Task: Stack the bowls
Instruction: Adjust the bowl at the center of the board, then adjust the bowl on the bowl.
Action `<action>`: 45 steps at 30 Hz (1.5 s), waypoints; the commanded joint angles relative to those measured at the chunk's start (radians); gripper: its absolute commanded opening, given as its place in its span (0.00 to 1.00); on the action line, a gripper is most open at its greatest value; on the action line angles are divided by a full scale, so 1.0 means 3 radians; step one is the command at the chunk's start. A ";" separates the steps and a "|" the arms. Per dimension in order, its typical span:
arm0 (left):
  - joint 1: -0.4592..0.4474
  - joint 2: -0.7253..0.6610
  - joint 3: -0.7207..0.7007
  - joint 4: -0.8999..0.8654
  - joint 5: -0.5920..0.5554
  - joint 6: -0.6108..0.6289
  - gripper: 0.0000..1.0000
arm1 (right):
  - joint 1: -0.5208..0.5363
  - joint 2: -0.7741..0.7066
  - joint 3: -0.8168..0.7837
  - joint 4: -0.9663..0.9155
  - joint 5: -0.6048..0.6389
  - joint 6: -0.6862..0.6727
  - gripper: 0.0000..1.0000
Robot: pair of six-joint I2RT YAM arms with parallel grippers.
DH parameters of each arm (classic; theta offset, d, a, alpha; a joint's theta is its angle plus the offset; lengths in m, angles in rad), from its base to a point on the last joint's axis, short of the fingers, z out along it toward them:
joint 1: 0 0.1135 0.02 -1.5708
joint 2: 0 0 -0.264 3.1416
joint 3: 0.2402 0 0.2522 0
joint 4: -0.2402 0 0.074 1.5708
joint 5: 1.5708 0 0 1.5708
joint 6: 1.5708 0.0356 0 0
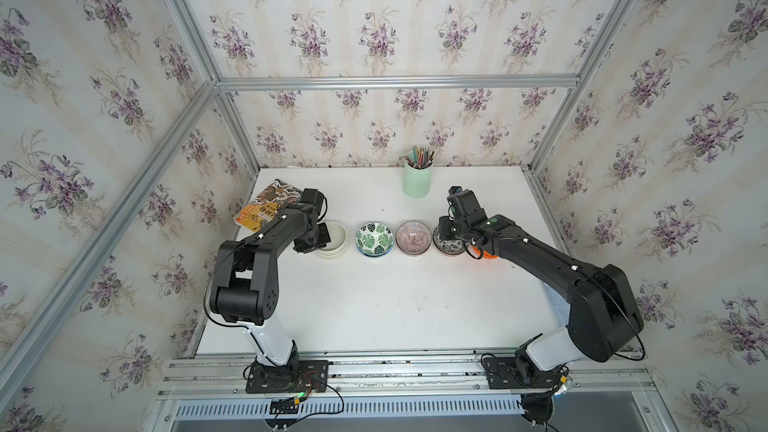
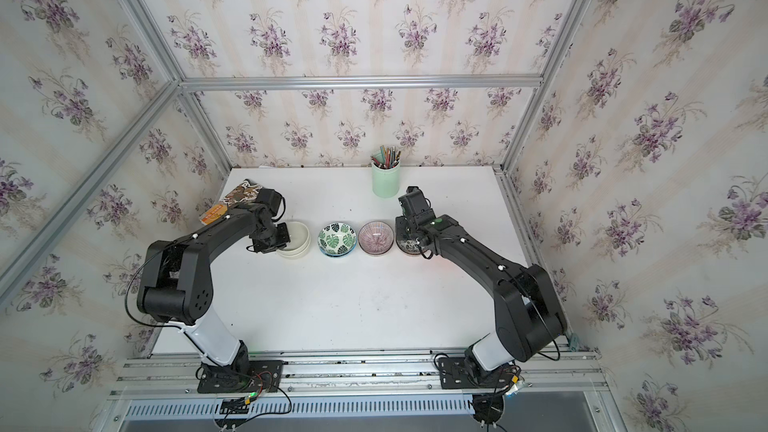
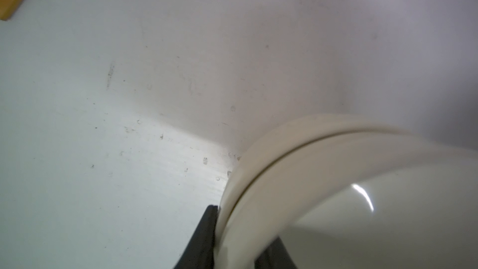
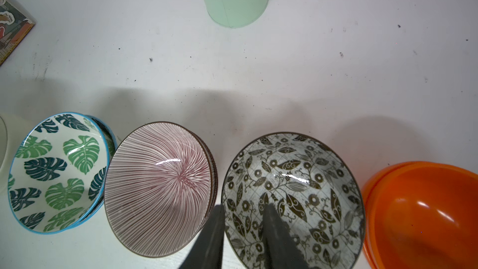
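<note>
Five bowl stacks stand in a row across both top views: cream [image 1: 334, 238], green-leaf [image 1: 374, 238], purple-striped [image 1: 412, 238], black-and-white floral [image 1: 445, 248] and orange [image 1: 486, 254], the last mostly hidden under the right arm. My left gripper [image 3: 243, 226] straddles the rim of the two nested cream bowls [image 3: 323, 156]. One finger [image 3: 207, 231] presses the outside wall and the other sits inside. My right gripper [image 4: 244, 205] hovers above the floral bowl [image 4: 297, 177]. The striped [image 4: 160, 185] and orange [image 4: 424, 210] bowls flank it.
A mint-green pencil cup [image 1: 417, 178] stands behind the row near the back wall. A picture book [image 1: 266, 205] lies at the back left, partly under the left arm. Wallpapered walls and aluminium rails close in the white table [image 1: 374, 305].
</note>
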 commanded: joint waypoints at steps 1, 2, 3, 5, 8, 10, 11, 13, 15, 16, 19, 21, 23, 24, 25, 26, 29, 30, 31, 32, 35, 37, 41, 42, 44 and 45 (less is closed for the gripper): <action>-0.0009 0.0028 0.0036 0.0038 0.0145 0.0005 0.26 | 0.0002 0.0009 0.0024 -0.0004 0.0031 -0.0024 0.30; -0.0018 0.0034 0.0044 0.0038 0.0154 0.0007 0.26 | 0.0002 0.0009 0.0027 -0.0002 0.0031 -0.0024 0.31; -0.0023 0.0036 0.0046 0.0043 0.0157 0.0007 0.26 | 0.0002 0.0009 0.0028 -0.0004 0.0030 -0.0024 0.30; -0.0035 0.0044 0.0063 0.0043 0.0162 0.0011 0.26 | 0.0002 0.0012 0.0036 -0.0007 0.0029 -0.0024 0.31; -0.0042 0.0056 0.0090 0.0000 0.0130 0.0017 0.27 | -0.0001 0.0015 0.0032 -0.0012 0.0028 -0.0024 0.30; -0.0042 0.0036 0.0077 0.0010 0.0128 0.0022 0.27 | 0.0002 0.0017 0.0034 -0.0015 0.0035 -0.0027 0.30; -0.0042 0.0029 0.0078 0.0016 0.0135 0.0021 0.27 | 0.0002 0.0020 0.0035 -0.0012 0.0038 -0.0024 0.30; -0.0042 0.0027 0.0096 0.0005 0.0147 0.0028 0.29 | 0.0001 0.0029 0.0045 -0.0018 0.0025 -0.0024 0.31; -0.0042 0.0015 0.0104 -0.0027 0.0127 0.0034 0.31 | 0.0002 0.0044 0.0054 -0.0014 0.0019 -0.0024 0.31; -0.0042 -0.0002 0.0105 -0.0033 0.0113 0.0041 0.33 | 0.0000 0.0052 0.0060 -0.0015 0.0016 -0.0024 0.31; -0.0037 -0.0071 0.0114 -0.0063 0.0069 0.0060 0.36 | 0.0002 0.0088 0.0089 -0.0020 0.0011 -0.0032 0.31; -0.0040 -0.0113 0.0127 -0.0097 0.0065 0.0069 0.40 | 0.0002 0.0121 0.0119 -0.0015 0.0000 -0.0029 0.31; -0.0036 -0.0164 0.0132 -0.0129 0.0057 0.0084 0.42 | 0.0000 0.0161 0.0154 -0.0015 0.0003 -0.0029 0.31; -0.0041 -0.0191 0.0133 -0.0144 0.0042 0.0088 0.43 | 0.0000 0.0185 0.0171 -0.0018 -0.0002 -0.0025 0.31; -0.0037 -0.0229 0.0137 -0.0172 0.0024 0.0101 0.44 | 0.0103 0.0211 0.0187 -0.0015 -0.0004 -0.0024 0.31; -0.0039 -0.0262 0.0140 -0.0199 0.0011 0.0111 0.44 | 0.0126 0.0227 0.0198 -0.0009 -0.0010 -0.0022 0.31; -0.0037 -0.0389 0.0157 -0.0286 -0.0052 0.0118 0.45 | 0.0127 0.0298 0.0247 0.0015 -0.0047 -0.0019 0.31; -0.0037 -0.0438 0.0168 -0.0326 -0.0087 0.0119 0.45 | 0.0130 0.0339 0.0275 0.0025 -0.0058 -0.0022 0.31; -0.0036 -0.0492 0.0176 -0.0354 -0.0116 0.0119 0.45 | 0.0130 0.0392 0.0309 0.0030 -0.0065 -0.0026 0.30; -0.0037 -0.0539 0.0185 -0.0392 -0.0138 0.0111 0.45 | 0.0130 0.0448 0.0350 0.0032 -0.0066 -0.0033 0.30; -0.0044 -0.0716 0.0204 -0.0451 -0.0202 0.0095 0.45 | 0.0130 0.0618 0.0477 0.0038 -0.0019 -0.0062 0.26; -0.0058 -0.0804 0.0253 -0.0496 -0.0261 0.0097 0.45 | 0.0128 0.0739 0.0567 0.0035 0.0003 -0.0086 0.24; -0.0122 -0.0918 0.0368 -0.0586 -0.0313 0.0125 0.45 | 0.0130 0.0979 0.0782 0.0008 -0.0002 -0.0132 0.23; -0.0142 -0.0933 0.0399 -0.0605 -0.0317 0.0134 0.45 | 0.0130 0.1032 0.0833 -0.0014 0.0009 -0.0132 0.23; -0.0197 -0.0954 0.0453 -0.0641 -0.0332 0.0139 0.45 | 0.0129 0.1110 0.0914 -0.0046 0.0036 -0.0143 0.23; -0.0220 -0.0958 0.0472 -0.0650 -0.0337 0.0144 0.45 | 0.0126 0.1142 0.0945 -0.0058 0.0043 -0.0151 0.23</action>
